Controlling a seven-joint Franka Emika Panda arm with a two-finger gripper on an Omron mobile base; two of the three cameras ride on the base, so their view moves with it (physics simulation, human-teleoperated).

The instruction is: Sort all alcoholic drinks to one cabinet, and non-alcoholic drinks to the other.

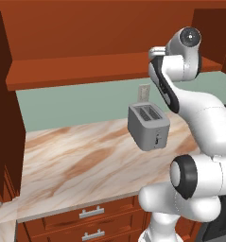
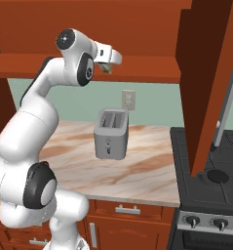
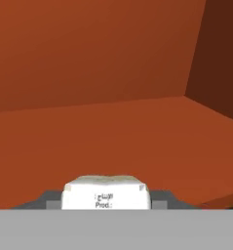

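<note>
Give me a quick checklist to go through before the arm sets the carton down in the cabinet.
1. Carton held: ok. The cream-white carton sits between the gripper fingers in the hand view.
2. Gripper inside the right place: ok. In the right base view the hand is up at the open wall cabinet.
3. Landing spot on the shelf: ok. Bare wood lies ahead of the carton, up to the back wall.
4. Room to the side wall: ok. It stands well off to one side.
5. Carton touching the shelf: cannot tell. Its underside is hidden.
6. Toaster out of the way: ok. It stands on the counter, below the arm.
</note>
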